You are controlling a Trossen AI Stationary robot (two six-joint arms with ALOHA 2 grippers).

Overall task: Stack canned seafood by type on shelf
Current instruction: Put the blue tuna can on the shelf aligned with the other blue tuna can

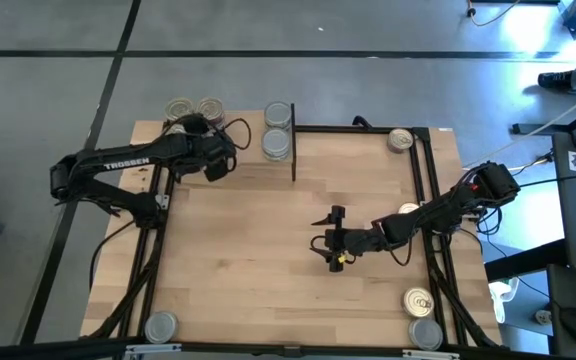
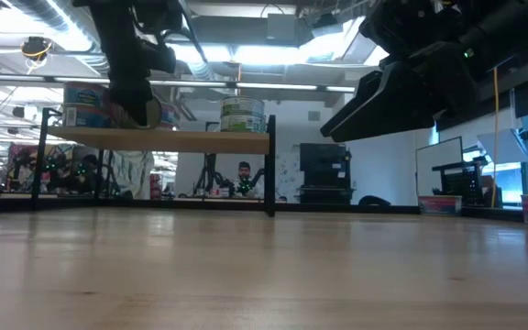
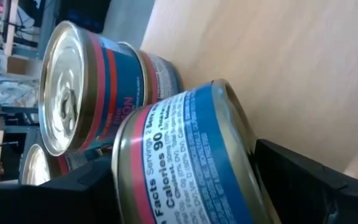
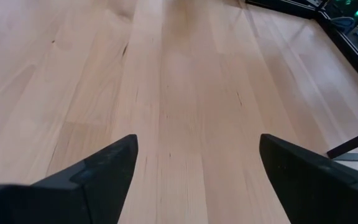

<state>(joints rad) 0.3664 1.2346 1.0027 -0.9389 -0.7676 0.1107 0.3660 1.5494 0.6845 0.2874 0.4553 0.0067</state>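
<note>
My left gripper [image 1: 216,160] [image 3: 185,180] is over the shelf [image 1: 253,172] [image 2: 181,139] and shut on a blue-and-red labelled tin [image 3: 185,155] with a gold rim. Two gold-lidded tins [image 1: 179,108] [image 1: 209,107] [image 3: 86,87] stand on their bases at the shelf's far left. Silver-topped tins [image 1: 278,115] [image 2: 243,115] stand at its right end. My right gripper [image 1: 333,240] [image 4: 197,162] is open and holds nothing. It hangs over the bare tabletop right of centre. My left gripper pinches the blue tin between its two fingers. One finger [image 3: 61,193] is at the gold-rimmed lid end [image 3: 122,155]. The other finger [image 3: 303,180] is at the bottom end [image 3: 244,134]. The tin is tilted over the shelf plank; whether it touches the plank, I cannot tell.
Loose tins lie on the table: one at the far right [image 1: 400,140], one half hidden by the right arm [image 1: 408,210], two at the near right [image 1: 418,300] [image 1: 425,333] and one at the near left [image 1: 160,325]. A black frame [image 1: 423,180] edges the table.
</note>
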